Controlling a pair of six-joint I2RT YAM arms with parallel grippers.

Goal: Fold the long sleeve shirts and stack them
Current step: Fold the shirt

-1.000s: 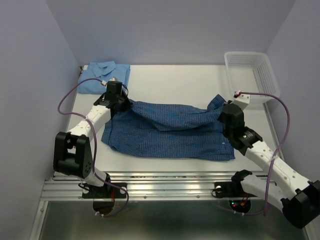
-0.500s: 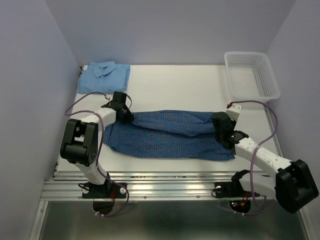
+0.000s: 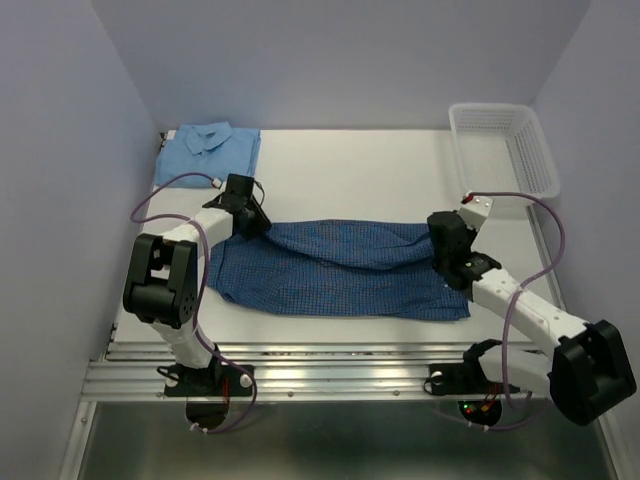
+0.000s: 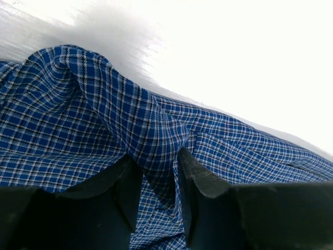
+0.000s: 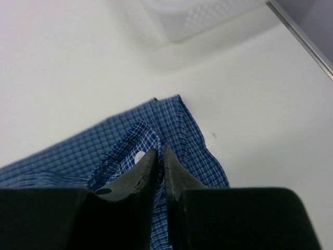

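In the wrist views alone, left end effector (image 4: 157,160) spread astride dark blue shirt (image 4: 78,125); right end effector (image 5: 160,154) barely parted.

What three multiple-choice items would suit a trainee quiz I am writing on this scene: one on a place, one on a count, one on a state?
1. Where is the light blue shirt?
A. at the far left corner of the table
B. at the near right corner
C. in the middle

2. How many shirts are in view?
A. one
B. two
C. three

3. How is the dark blue checked shirt?
A. rolled into a ball
B. hanging in the air
C. lying spread on the table

Key: 1 A, it lies folded where the far and left walls meet; 2 B, one light blue and one checked; 3 C, it lies stretched across the table's middle.
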